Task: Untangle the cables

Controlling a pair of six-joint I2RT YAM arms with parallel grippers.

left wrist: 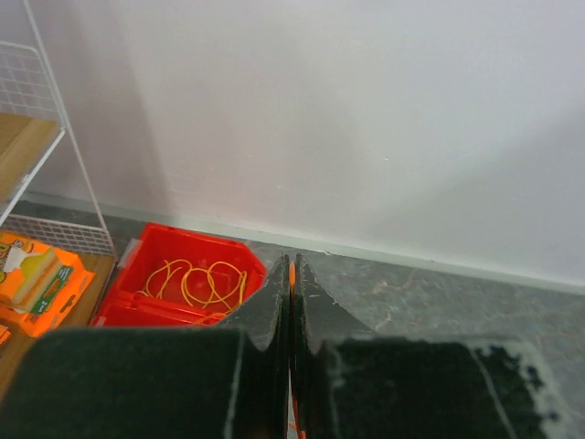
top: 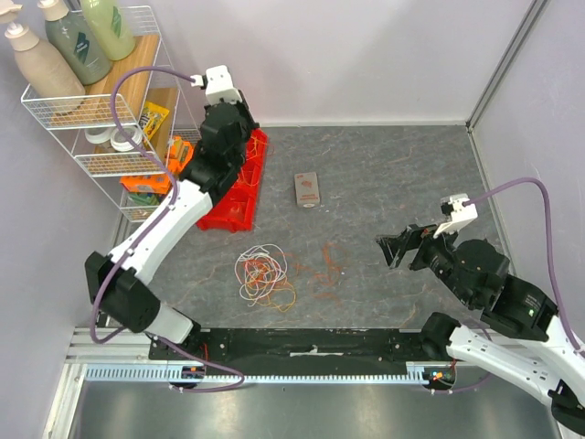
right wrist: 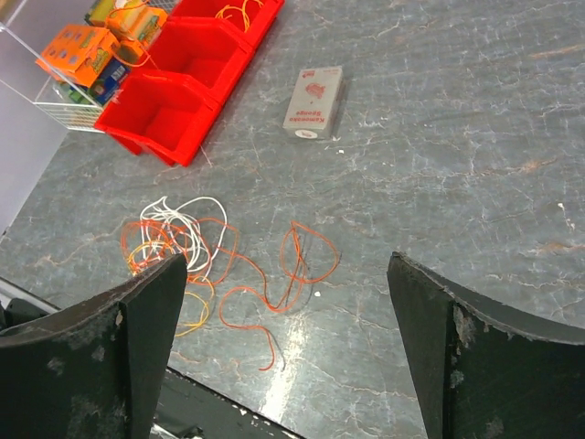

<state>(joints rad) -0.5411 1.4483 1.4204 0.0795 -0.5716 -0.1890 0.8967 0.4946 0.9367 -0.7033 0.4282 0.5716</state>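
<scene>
The fingers of the left gripper point(left wrist: 292, 274) were pressed shut, with a thin orange sliver seen in their seam, by a red bin point(left wrist: 137, 293) in which a yellow cable point(left wrist: 196, 282) was coiled. The right gripper point(right wrist: 285, 270) was spread wide, with nothing held. The cables point(top: 265, 277) were seen tangled on the table point(top: 393, 174), between the arms.

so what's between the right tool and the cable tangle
a loose orange cable looping beside the tangle, otherwise bare tabletop; clearest in the right wrist view

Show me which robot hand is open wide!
The right hand: its two fingers stand far apart. The left hand is pinched shut.
</scene>
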